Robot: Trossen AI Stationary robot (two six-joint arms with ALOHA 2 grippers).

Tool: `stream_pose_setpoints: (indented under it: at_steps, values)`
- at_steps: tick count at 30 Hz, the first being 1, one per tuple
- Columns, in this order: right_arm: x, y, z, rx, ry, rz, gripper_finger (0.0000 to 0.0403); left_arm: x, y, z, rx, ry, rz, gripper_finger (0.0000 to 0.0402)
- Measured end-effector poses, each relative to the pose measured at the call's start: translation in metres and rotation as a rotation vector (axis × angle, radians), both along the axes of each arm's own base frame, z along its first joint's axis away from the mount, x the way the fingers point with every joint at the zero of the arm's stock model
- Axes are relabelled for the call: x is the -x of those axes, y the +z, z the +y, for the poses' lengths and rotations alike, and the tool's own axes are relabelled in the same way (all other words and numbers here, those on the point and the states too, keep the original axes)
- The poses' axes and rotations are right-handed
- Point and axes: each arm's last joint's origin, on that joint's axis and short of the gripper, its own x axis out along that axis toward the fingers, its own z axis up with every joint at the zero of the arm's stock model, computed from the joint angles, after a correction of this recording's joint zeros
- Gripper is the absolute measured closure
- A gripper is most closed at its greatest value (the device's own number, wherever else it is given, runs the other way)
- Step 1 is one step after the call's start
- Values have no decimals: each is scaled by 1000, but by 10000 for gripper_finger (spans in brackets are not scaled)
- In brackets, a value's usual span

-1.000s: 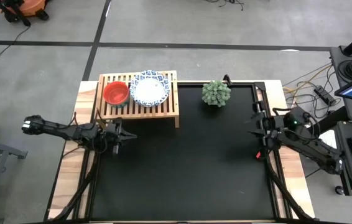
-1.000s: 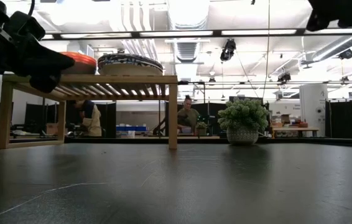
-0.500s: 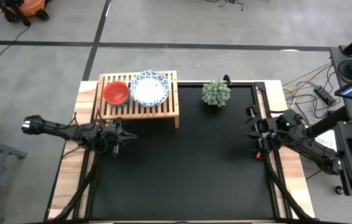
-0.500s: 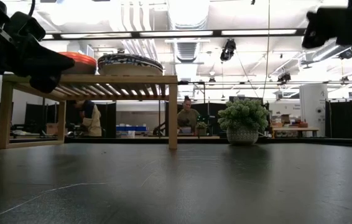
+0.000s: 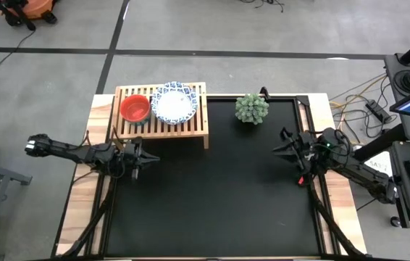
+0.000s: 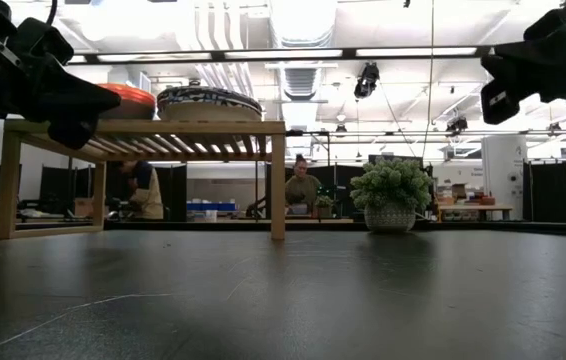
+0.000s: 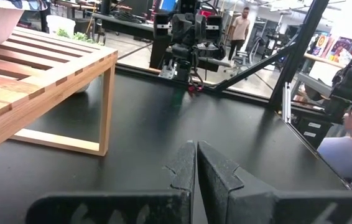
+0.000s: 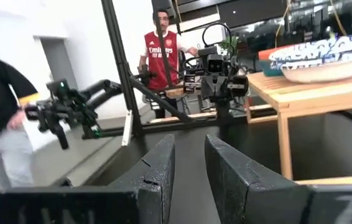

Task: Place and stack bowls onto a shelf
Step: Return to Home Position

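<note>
The light-wood shelf (image 5: 161, 116) stands at the table's far left on its side legs. A red bowl (image 5: 135, 109) and a white bowl with a blue patterned rim (image 5: 174, 103) rest side by side on its slatted top; both also show in the low view, the red bowl (image 6: 128, 97) and the white bowl (image 6: 209, 101). My left gripper (image 5: 149, 158) is shut and empty, in front of the shelf above the mat. My right gripper (image 5: 277, 149) is open and empty at the table's right, pointing toward the shelf (image 8: 313, 87).
A small green potted plant (image 5: 251, 108) stands on the black mat (image 5: 212, 196) at the far middle, to the right of the shelf. People stand in the room beyond the table (image 8: 162, 53). Wide bare mat lies between the two grippers.
My right gripper has moved from the table's right edge toward the left, out over the mat. My left gripper and the bowls on the shelf have kept still.
</note>
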Motion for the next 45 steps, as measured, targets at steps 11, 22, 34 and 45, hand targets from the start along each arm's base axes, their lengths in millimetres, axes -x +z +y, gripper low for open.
stream_pose_setpoints:
  at_steps: [11, 22, 34, 45]
  values:
    - [-1, -1, -1, -42, 4, 20, 328, 0, 0, 0, 0, 0, 0, 402]
    - [-1, -1, -1, -43, 4, 20, 319, 0, 0, 0, -1, 0, 1, 402]
    - [-1, -1, -1, -43, 4, 20, 330, 0, 0, 0, -1, -1, 1, 402]
    - [-1, -1, -1, -44, 3, 21, 317, 0, 0, 0, -1, -1, 1, 402]
